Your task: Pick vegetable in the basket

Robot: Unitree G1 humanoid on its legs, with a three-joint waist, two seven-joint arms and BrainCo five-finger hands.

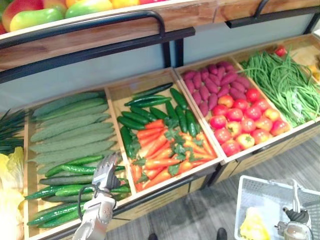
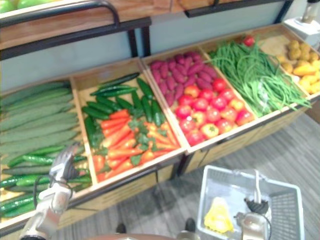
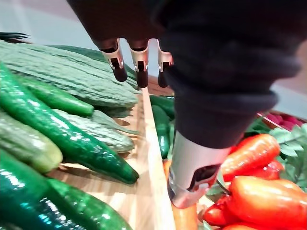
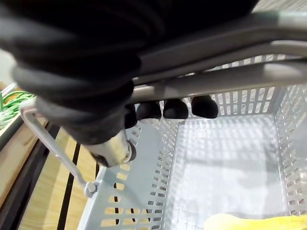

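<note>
My left hand (image 1: 104,174) hovers open, fingers (image 3: 139,67) straight, low over the front of the left crate. Glossy green cucumbers (image 1: 70,191) lie just beneath it, and the wooden divider (image 3: 151,163) to the carrots (image 1: 159,150) is beside it. It holds nothing. The cucumbers (image 3: 72,140) and carrots (image 3: 261,191) lie close past the fingers. My right hand (image 1: 296,218) is shut on the handle (image 4: 216,81) of a light grey plastic basket (image 1: 246,186) at the lower right. A yellow item (image 2: 218,218) lies inside the basket.
Pale ridged gourds (image 1: 70,129) fill the back of the left crate. Dark cucumbers (image 1: 150,106) lie behind the carrots. Further right are purple sweet potatoes (image 1: 212,82), tomatoes (image 1: 243,120), green beans (image 1: 285,80) and potatoes (image 2: 300,56). A fruit shelf with a black rail (image 1: 90,24) overhangs the crates.
</note>
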